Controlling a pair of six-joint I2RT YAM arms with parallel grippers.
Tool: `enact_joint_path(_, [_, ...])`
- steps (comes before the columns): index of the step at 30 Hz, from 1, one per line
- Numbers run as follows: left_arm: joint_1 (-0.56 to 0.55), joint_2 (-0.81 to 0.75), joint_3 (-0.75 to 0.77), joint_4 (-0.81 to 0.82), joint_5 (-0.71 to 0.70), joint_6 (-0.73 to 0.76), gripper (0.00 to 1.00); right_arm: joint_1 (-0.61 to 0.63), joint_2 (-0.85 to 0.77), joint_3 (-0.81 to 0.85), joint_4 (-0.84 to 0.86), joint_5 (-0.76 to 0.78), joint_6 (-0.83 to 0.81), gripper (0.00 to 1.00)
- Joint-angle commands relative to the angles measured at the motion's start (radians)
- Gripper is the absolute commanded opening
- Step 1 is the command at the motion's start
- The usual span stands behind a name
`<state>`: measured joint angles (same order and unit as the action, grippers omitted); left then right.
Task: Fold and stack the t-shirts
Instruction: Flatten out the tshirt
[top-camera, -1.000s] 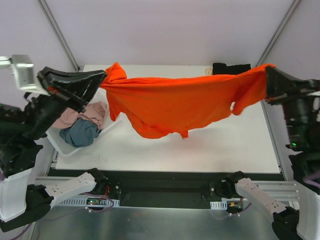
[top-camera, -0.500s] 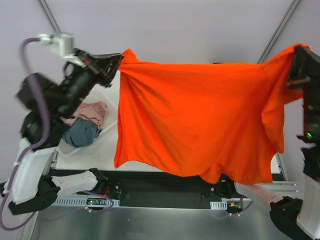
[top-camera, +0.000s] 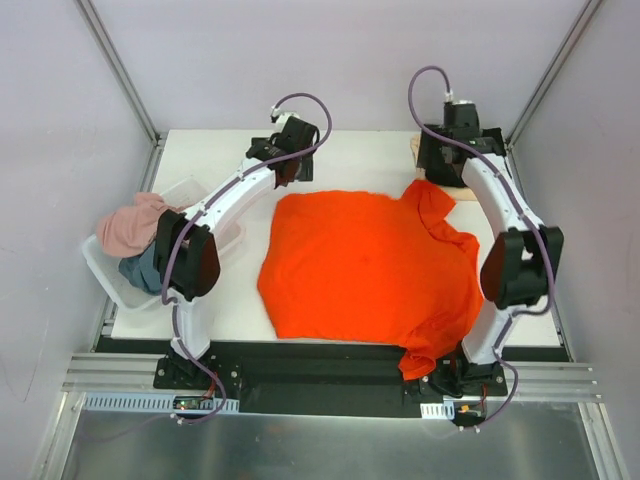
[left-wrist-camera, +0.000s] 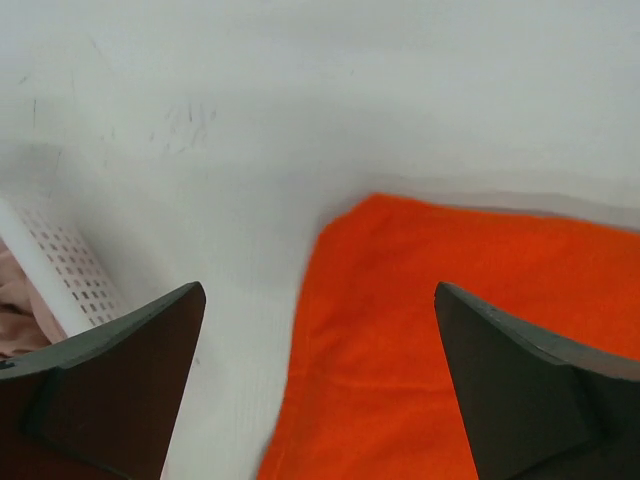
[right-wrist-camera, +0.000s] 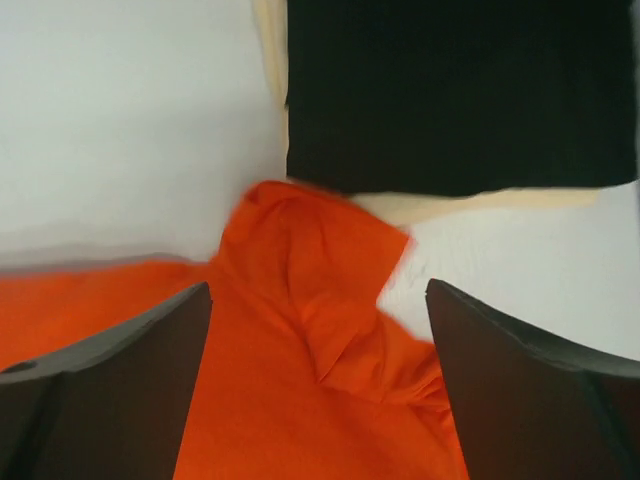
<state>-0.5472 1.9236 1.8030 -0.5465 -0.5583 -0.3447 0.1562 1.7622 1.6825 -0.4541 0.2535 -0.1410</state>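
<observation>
Plainly the spreading-out step is all but done: on the white table (top-camera: 340, 150) the orange-red t-shirt (top-camera: 365, 265) lies opened flat across the middle, its near right corner drooping over the near edge. Folding, I judge, comes next, and it calls for smoothing the crumpled right side, then pinching an edge to carry it across. The cloth looks thin, soft and limp; its left side is smooth, with a clean far corner, while the far right sleeve (right-wrist-camera: 330, 290) is bunched and doubled on itself. At the left, the white tub (top-camera: 100, 268) holds a dusty pink shirt (top-camera: 130, 225) and a grey-blue shirt (top-camera: 140, 272), both unfolded; at the far right a folded black shirt (right-wrist-camera: 450, 90) sits on a cream shirt (right-wrist-camera: 425, 205), just beyond the sleeve. The left gripper (left-wrist-camera: 320, 390) hovers over the far left corner, fingers spread wide and empty; the right gripper (right-wrist-camera: 320, 390) hangs over the sleeve likewise, gripping nothing.
</observation>
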Motion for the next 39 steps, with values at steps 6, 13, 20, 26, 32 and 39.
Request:
enact_joint_path(6, [-0.002, -0.192, -0.102, -0.086, 0.245, -0.109, 0.99, 0.005, -0.12, -0.125, -0.146, -0.152, 0.124, 0.96])
enact_joint_path(13, [-0.033, -0.346, -0.423, -0.081, 0.386, -0.194, 0.99, 0.022, -0.354, -0.525, -0.095, -0.244, 0.225, 0.96])
enact_joint_path(20, [-0.096, -0.469, -0.677, 0.011, 0.466, -0.286, 0.99, 0.066, -0.422, -0.782, -0.081, -0.295, 0.294, 0.96])
enact_joint_path(26, [-0.094, -0.362, -0.731, 0.085, 0.5, -0.316, 1.0, 0.059, -0.264, -0.767, -0.061, -0.267, 0.328, 0.96])
enact_joint_path(32, [-0.028, -0.212, -0.671, 0.108, 0.495, -0.306, 0.99, 0.019, -0.057, -0.58, -0.11, -0.228, 0.325, 0.97])
enact_joint_path(39, [0.067, -0.034, -0.538, 0.138, 0.592, -0.244, 0.99, -0.04, 0.14, -0.318, -0.228, -0.154, 0.278, 0.97])
